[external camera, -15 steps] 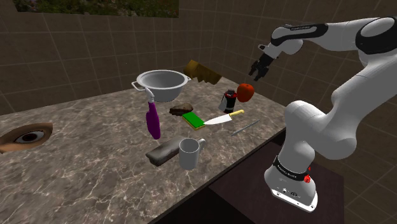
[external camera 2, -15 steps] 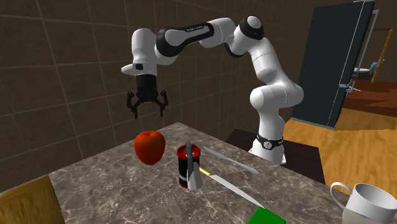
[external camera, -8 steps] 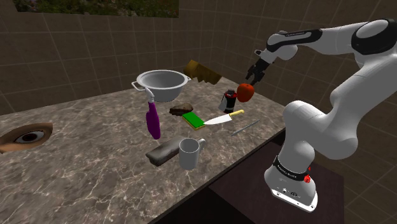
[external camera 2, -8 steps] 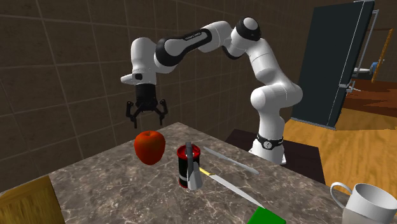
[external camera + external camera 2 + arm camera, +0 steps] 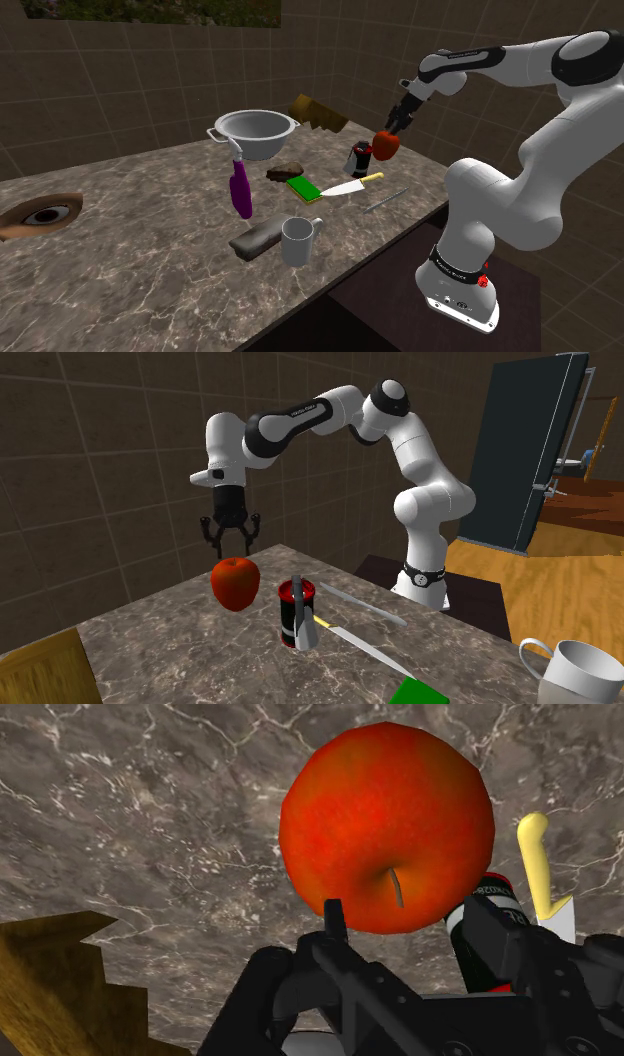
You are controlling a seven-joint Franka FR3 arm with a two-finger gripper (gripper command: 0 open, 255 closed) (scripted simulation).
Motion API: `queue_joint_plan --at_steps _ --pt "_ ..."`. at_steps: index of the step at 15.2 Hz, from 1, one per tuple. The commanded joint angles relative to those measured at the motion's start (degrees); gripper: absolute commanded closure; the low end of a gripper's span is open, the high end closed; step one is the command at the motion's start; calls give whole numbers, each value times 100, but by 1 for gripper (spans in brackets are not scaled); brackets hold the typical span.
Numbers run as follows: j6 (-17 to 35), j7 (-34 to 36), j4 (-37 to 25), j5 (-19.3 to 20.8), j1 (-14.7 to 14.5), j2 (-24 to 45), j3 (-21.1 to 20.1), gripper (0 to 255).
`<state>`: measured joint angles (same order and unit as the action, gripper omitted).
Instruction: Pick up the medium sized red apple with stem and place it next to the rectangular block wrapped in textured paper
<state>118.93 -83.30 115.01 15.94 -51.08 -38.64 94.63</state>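
Gripper (image 5: 231,541) now lower; apple (image 5: 387,826) red, short-stemmed.

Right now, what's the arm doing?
The Franka arm's gripper hovers open just above the red apple, not touching it. The apple sits on the marble counter beside a red-and-black container and is not yet grasped. The grey-brown block, likely the destination, lies further along the counter next to the white mug.
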Motion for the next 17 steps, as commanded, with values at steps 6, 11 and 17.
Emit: queue_joint_plan --at_steps 6,11,17 --pt "0 0 0 0 0 0 0 255" --pt "-122 11 -75 -52 59 37 -108 255" --pt "-496 48 -335 -195 208 138 -405 255"
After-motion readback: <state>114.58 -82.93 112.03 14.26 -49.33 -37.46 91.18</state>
